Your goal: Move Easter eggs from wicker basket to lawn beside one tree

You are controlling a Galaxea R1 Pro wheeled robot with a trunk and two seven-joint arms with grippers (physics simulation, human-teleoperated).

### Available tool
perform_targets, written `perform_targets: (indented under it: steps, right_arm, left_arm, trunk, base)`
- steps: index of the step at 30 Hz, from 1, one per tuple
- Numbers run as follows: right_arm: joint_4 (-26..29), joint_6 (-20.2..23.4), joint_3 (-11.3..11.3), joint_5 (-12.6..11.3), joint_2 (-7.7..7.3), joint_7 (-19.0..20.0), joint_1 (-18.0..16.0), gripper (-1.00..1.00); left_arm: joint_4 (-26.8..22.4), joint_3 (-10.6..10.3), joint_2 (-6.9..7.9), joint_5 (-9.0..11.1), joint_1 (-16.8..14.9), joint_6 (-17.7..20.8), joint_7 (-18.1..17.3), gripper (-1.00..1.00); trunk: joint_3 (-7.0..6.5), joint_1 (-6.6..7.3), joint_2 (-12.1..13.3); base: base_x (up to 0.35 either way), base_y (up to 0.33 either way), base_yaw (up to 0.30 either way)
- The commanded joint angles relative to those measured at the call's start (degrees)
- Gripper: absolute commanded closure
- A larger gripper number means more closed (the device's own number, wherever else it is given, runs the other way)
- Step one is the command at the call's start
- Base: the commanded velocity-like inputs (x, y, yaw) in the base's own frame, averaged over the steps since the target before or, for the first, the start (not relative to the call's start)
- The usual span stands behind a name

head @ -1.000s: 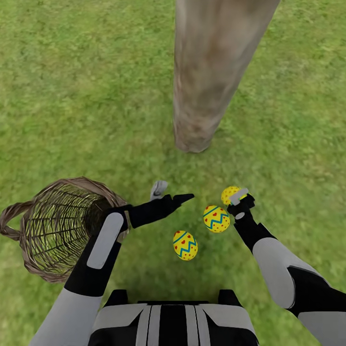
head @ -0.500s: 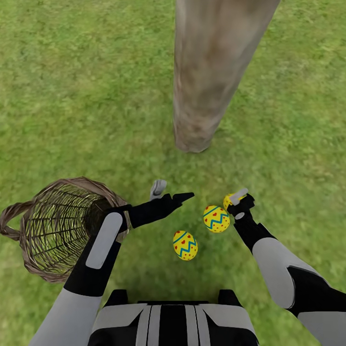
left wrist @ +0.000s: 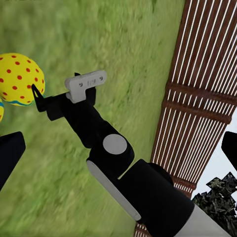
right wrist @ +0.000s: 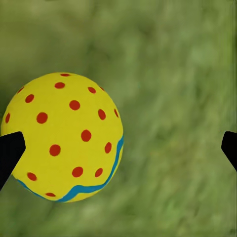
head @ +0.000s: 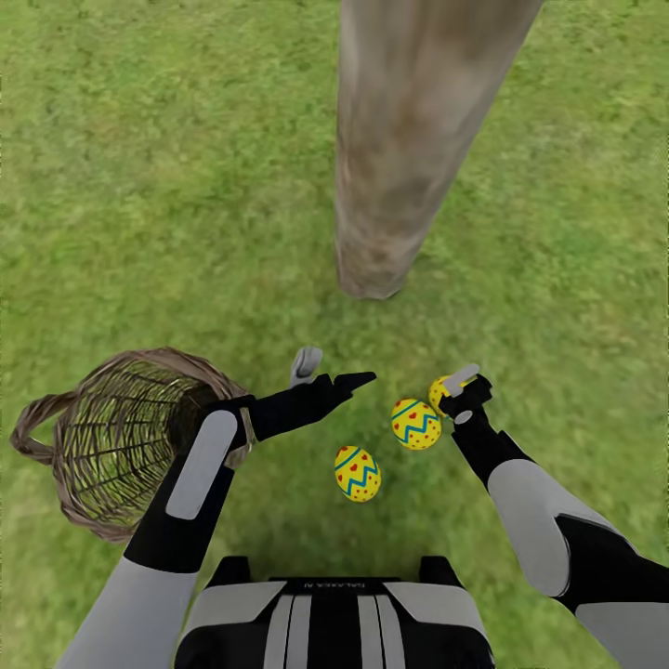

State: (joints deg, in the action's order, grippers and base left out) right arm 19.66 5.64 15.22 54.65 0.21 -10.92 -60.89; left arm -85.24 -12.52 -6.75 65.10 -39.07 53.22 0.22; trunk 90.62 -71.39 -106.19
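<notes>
dotted egg touching one finger of open right end effector.

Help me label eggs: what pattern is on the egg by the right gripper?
Red dots on yellow with a blue band, clearest in the right wrist view: dotted egg.

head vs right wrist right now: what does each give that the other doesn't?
Head only: the wicker basket with no egg visible inside, the tree trunk, two eggs lying on the grass, the zigzag egg and the heart egg, plus the open left gripper.

Right wrist only: the dotted egg close up, beside one fingertip of the open right gripper and well clear of the other.

Both: the dotted egg, the right gripper and the lawn.
</notes>
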Motion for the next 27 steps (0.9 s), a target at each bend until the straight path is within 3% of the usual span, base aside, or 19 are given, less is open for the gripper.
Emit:
perform_targets:
  steps: [1, 27]
  right_arm:
    - [0.02, 0.24, 0.07, 0.37, 0.07, -0.1, 0.0, -1.0]
    - [0.01, 0.33, 0.2, 0.09, 0.23, -0.07, 0.0, -1.0]
  left_arm:
    - [-0.01, 0.04, -0.02, 0.02, 0.01, 0.21, 0.03, -1.0]
    - [0.65, -0.37, 0.15, -0.24, 0.11, 0.23, 0.39, -1.0]
  trunk:
    - [-0.17, 0.23, 0.4]
    - [-4.83, 5.94, 10.83]
  base:
    - [0.0, 0.0, 0.0]
    - [0.0, 0.0, 0.0]
